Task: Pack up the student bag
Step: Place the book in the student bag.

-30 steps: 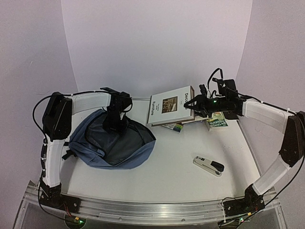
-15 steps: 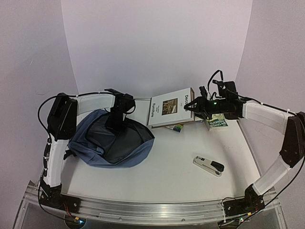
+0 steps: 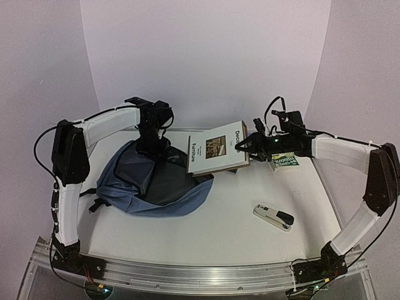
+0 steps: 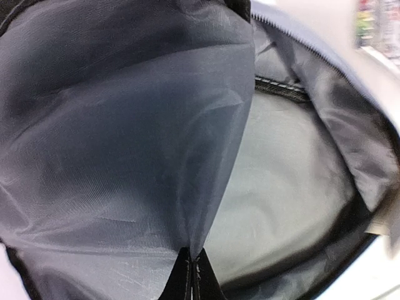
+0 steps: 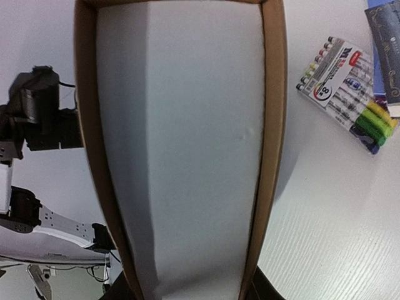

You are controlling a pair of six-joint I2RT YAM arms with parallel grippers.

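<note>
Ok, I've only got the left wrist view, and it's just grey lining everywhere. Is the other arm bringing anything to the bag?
Observer: Yes. The right end effector grips a white-covered book by its edge, lifted off the table.
Operator: How close is it to the opening?
Observer: Seen from above, the book's lower corner overlaps the right side of the student bag's open mouth.
Operator: Anything else out there to pack?
Observer: A stapler lies on the table in front of the right arm.
</note>
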